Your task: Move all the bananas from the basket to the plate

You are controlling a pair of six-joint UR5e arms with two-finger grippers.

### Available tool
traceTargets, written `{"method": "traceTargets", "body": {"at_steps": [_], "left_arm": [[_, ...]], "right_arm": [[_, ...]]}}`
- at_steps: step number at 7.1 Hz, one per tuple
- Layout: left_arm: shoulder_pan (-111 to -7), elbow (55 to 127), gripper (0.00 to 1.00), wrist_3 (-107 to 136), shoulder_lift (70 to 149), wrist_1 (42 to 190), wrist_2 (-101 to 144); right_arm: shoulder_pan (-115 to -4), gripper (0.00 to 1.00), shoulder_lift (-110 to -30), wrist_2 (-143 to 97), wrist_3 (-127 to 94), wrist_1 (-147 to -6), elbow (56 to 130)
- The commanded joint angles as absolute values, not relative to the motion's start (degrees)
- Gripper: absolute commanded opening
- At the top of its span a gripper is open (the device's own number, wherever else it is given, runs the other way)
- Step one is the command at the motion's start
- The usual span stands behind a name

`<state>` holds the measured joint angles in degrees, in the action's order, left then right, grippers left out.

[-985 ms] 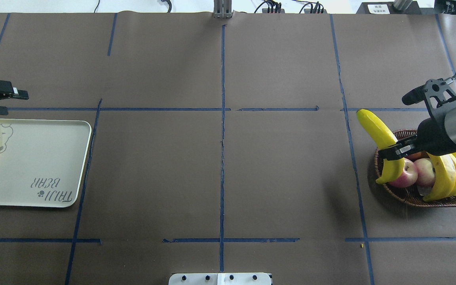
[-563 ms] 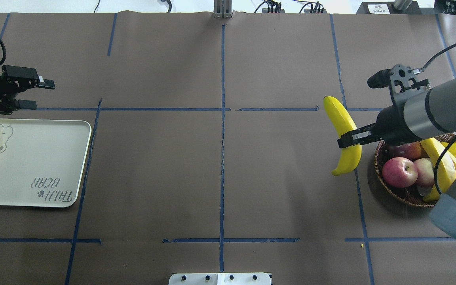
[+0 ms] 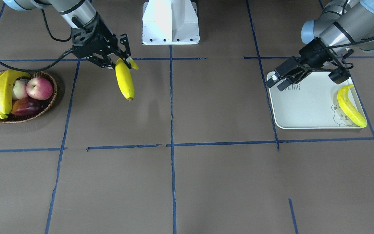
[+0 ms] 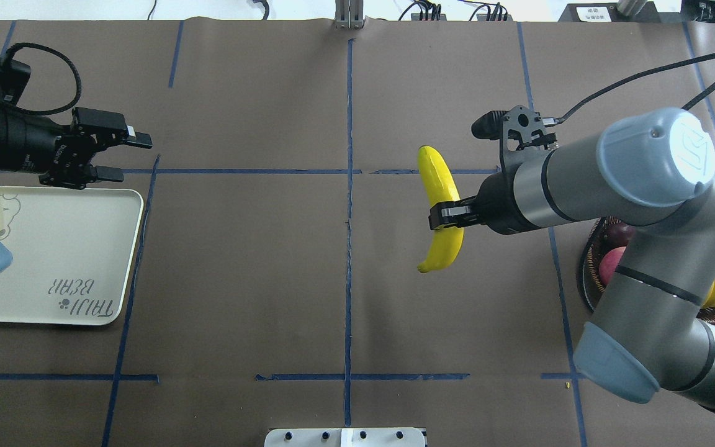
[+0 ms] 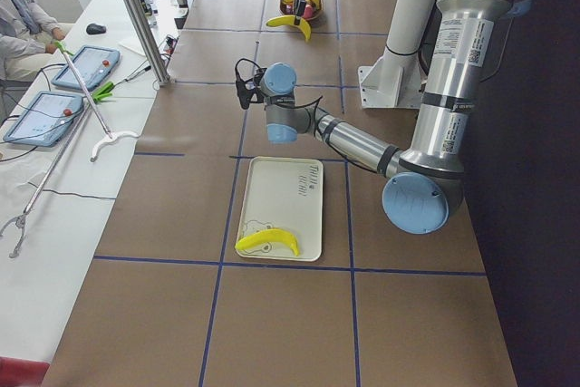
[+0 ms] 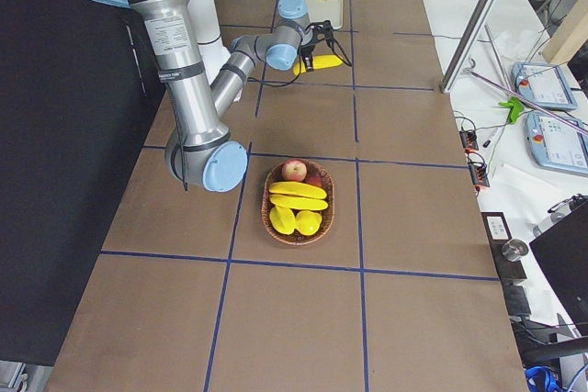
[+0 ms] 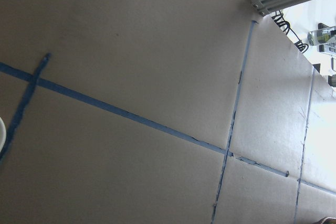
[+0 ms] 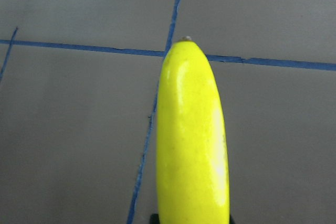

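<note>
1. Front view: the right jaws are pinching a banana (image 3: 124, 78), its long end hanging below them, clear of the surface (image 3: 206, 182). It is probably light, fairly stiff and smooth-skinned, so it may swing or slip; a pinch across its narrow width near mid-length seems the safest hold. The left jaws are spread wide, hovering over a corner of the plate (image 3: 304, 112), with a second banana (image 3: 350, 106) lying on the plate's far side from them.
2. Overhead view: the banana is sticking out on both sides of the right jaws. Bare surface is lying between them and the plate; only the left arm (image 4: 16, 146) seems likely to crowd the drop. The basket (image 4: 584, 273) is sitting behind the right jaws, mostly hidden by the arm.
3. Right side view: the basket is holding two more bananas (image 6: 299, 196), an apple (image 6: 294, 170) and stubby yellow fruit (image 6: 296, 220).
4. Right wrist view: the banana is filling the space ahead of the jaws.
5. Left wrist view: mostly surface and blue tape (image 7: 131, 119) are showing ahead of the jaws.
</note>
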<state>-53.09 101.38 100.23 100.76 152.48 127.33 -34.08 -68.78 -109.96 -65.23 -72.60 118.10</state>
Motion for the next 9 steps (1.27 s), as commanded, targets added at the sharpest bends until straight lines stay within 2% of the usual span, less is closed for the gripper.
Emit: {"method": "traceTargets", "body": {"at_steps": [1,3,5,9], "left_arm": [[-48.8,101.4,1.00,105.8,106.4,152.5,121.5],[-42.1,102.7,1.00,108.6,110.1,152.1,112.5],[-38.7,102.0,0.99,109.0,113.4,151.2,110.2],[-34.5,100.2,0.98,108.8,114.3,150.4,108.5]], "right_arm": [[-29.3,0.01,-64.4,-103.7,-72.6,-61.5,111.6],[-27.0,0.01,-58.7,-101.0,-74.4,-61.2,106.9],[-24.9,0.02,-54.8,-99.1,-75.1,-62.0,105.4],[-23.4,0.04,-53.0,-97.2,-75.3,-62.0,105.4]]}}
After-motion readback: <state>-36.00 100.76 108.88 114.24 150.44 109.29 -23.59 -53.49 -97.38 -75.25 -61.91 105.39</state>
